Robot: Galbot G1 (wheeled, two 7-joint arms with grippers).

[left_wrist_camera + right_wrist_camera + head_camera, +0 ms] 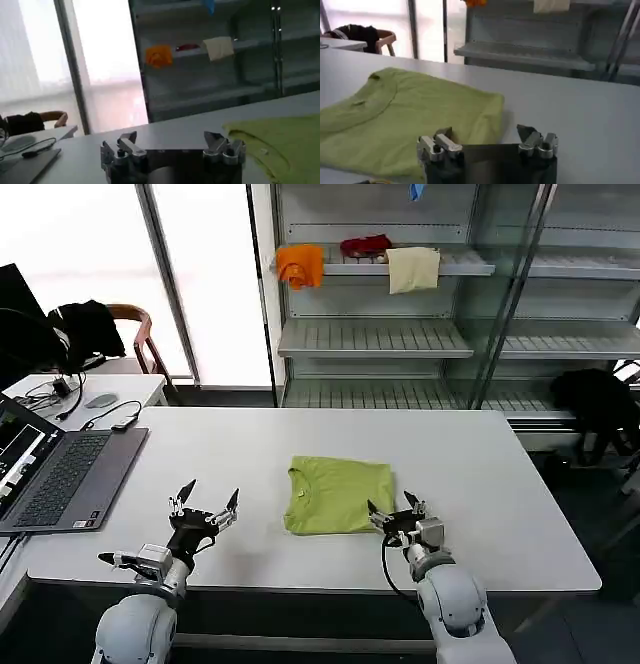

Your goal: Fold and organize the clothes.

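t-shirt (pixel 338 494) between spread claws

- A lime-green T-shirt (pixel 338 495) (pixel 280 145) (pixel 405 120) is seen lying flat on the white table (pixel 480 484), around the middle from front to back and about midway across.
- It has been folded into a compact, roughly square shape, with the sleeves tucked out of sight.
- The crew neck is turned to the robot's left, its ribbed collar facing up.
- No print is shown on the upper side.
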